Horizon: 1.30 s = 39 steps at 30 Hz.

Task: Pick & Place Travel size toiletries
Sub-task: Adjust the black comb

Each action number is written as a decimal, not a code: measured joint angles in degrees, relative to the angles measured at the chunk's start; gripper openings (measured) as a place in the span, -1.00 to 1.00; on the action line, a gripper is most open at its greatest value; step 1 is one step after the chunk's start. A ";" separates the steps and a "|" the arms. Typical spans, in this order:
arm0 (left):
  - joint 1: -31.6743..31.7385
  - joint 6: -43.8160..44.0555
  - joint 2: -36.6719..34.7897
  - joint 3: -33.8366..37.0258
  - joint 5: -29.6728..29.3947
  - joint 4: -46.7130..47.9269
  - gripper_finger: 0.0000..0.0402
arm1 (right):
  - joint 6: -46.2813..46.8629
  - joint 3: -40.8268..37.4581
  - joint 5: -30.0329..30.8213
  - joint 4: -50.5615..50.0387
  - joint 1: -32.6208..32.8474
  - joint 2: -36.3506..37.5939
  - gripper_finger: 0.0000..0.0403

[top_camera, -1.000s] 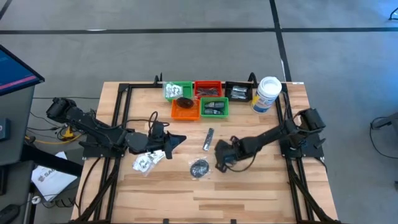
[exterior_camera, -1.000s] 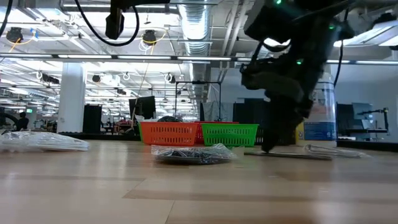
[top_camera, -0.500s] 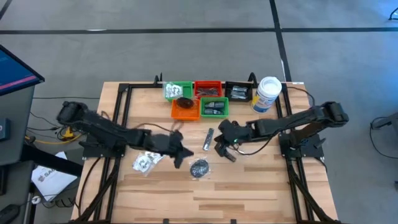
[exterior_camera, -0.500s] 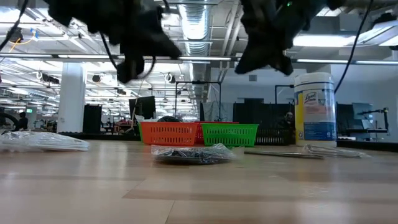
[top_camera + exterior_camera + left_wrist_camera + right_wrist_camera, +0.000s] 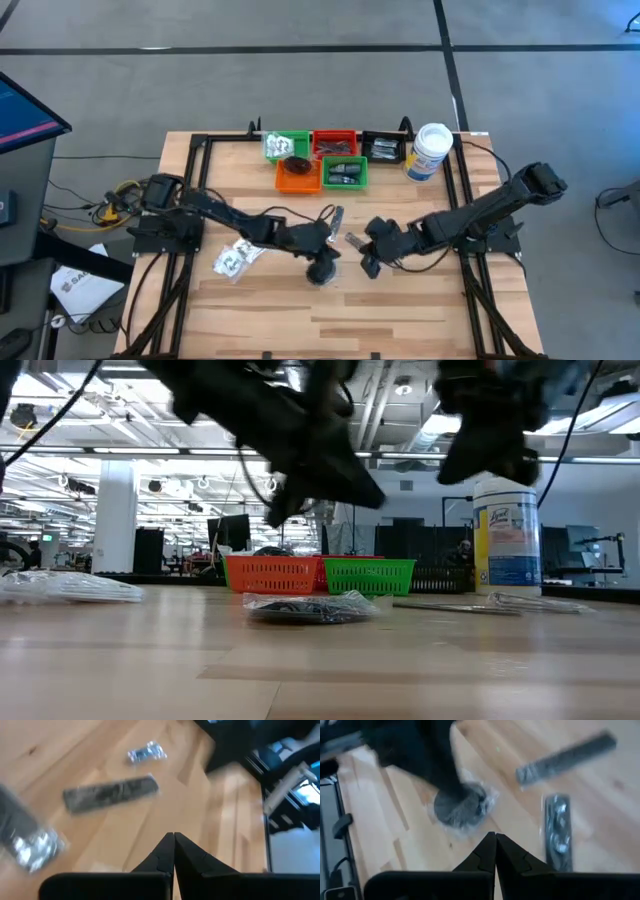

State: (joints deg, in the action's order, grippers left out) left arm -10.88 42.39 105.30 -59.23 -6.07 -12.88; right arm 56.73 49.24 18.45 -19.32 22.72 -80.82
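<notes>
From above, the left gripper (image 5: 322, 245) hangs over the black round piece in clear plastic (image 5: 321, 271) at mid-table, with the right gripper (image 5: 368, 262) just beside. Level with the table, that piece (image 5: 305, 607) lies flat on the wooden table (image 5: 320, 660) before the orange mesh tray (image 5: 272, 573). In both wrist views each gripper's fingers are pressed together, grasping nothing (image 5: 173, 851) (image 5: 494, 851).

A cluster of trays (image 5: 325, 160) was set along the far edge of the desk (image 5: 420, 300), with a canister (image 5: 428, 151) placed just to their right. At mid-desk a round packet (image 5: 321, 270) was laid, over which the left hand (image 5: 322, 252) was held. A slim tube (image 5: 336, 218) was laid behind it, and a small sachet (image 5: 355, 239) beside the tube. The right hand (image 5: 370, 262) was positioned right of the packet. A clear packet (image 5: 236, 258) was left well to the left.
</notes>
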 joint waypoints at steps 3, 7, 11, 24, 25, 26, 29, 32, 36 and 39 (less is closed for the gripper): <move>2.15 -0.02 3.22 -4.23 1.12 2.16 -1.00 | 3.12 -2.38 1.78 1.76 3.09 0.00 -1.00; 4.52 -0.64 6.57 -8.24 2.36 4.38 -1.00 | 5.48 -3.61 4.25 2.41 5.84 0.07 -1.00; 6.54 -1.11 9.84 -10.80 3.59 7.26 -1.00 | 8.84 -3.95 5.02 1.70 6.58 0.07 -1.00; 7.36 -1.57 15.94 -18.52 4.97 16.17 -1.00 | 13.33 -5.82 1.27 -1.75 7.27 0.04 -1.00; 7.37 -1.23 15.93 -18.52 4.74 17.26 -1.00 | 12.91 -5.84 0.85 -1.38 7.49 0.04 -1.00; 7.37 -0.67 15.89 -18.53 4.14 17.39 -1.00 | 12.42 -5.82 0.25 -1.12 7.76 -0.18 -1.00; 7.37 0.04 15.59 -18.57 2.26 18.63 -1.00 | 12.60 -5.84 -0.97 -1.63 8.09 -1.64 -1.00; 7.54 0.31 15.09 -18.65 0.75 18.26 -1.00 | 13.57 -5.82 -2.43 -1.26 8.07 -3.63 -1.00; 8.05 0.98 15.08 -18.81 0.25 18.46 -1.00 | 13.64 -5.82 -4.38 -0.67 8.14 -6.30 -1.00; 8.58 1.57 15.51 -18.87 0.07 18.46 -1.00 | 13.81 -5.84 -4.94 -0.67 8.44 -7.38 -1.00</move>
State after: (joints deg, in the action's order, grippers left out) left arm -2.30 43.97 120.80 -78.11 -6.00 5.58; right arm 70.54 43.40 13.51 -19.99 31.16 -88.19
